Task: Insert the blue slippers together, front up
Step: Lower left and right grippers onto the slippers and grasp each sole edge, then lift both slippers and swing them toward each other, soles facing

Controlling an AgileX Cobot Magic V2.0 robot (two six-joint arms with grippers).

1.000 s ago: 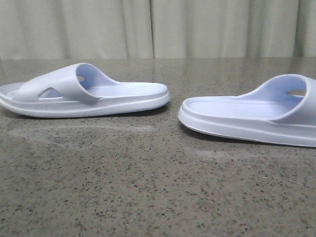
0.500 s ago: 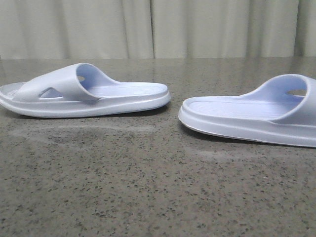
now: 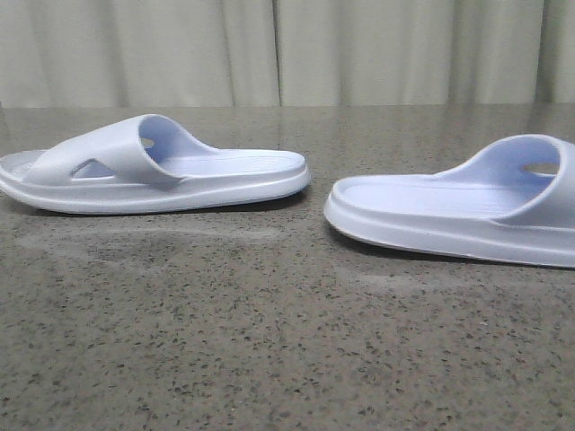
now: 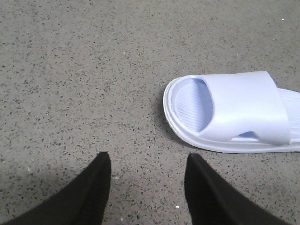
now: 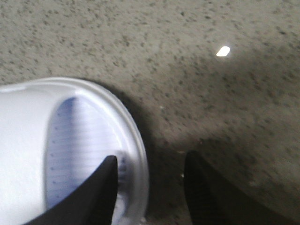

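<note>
left slipper (image 3: 157,166): flat on the speckled stone table (image 3: 269,341), sole down, towards the left side, strap end out left and heel end pointing at the middle

right slipper (image 3: 458,211): also flat and sole down, on the right, part of it cut off by the frame edge. heel end faces the other one's heel, small gap between, not touching

how they'll handle: look like moulded foam to me, so light, a bit squishy, thick sole that should keep its shape. my guess is the strap flexes if you pinch it, and a light shoe on a smooth top will likely skid if nudged

where to grab: I'd go for the sole rim at the side or the wide strap, both give the fingers something to close over. the triangular cut-out in the strap might catch a fingertip

left gripper (image 4: 147,187): fingers apart, nothing between them, hovering over bare table with the left slipper's toe end just beside it

right gripper (image 5: 150,192): fingers apart, one finger over the rim of the right slipper, the other off it over the table. can't tell if it's touching, view's blurry

containers: none in sight, just slippers on the table and a curtain (image 3: 287,49) behind
</note>
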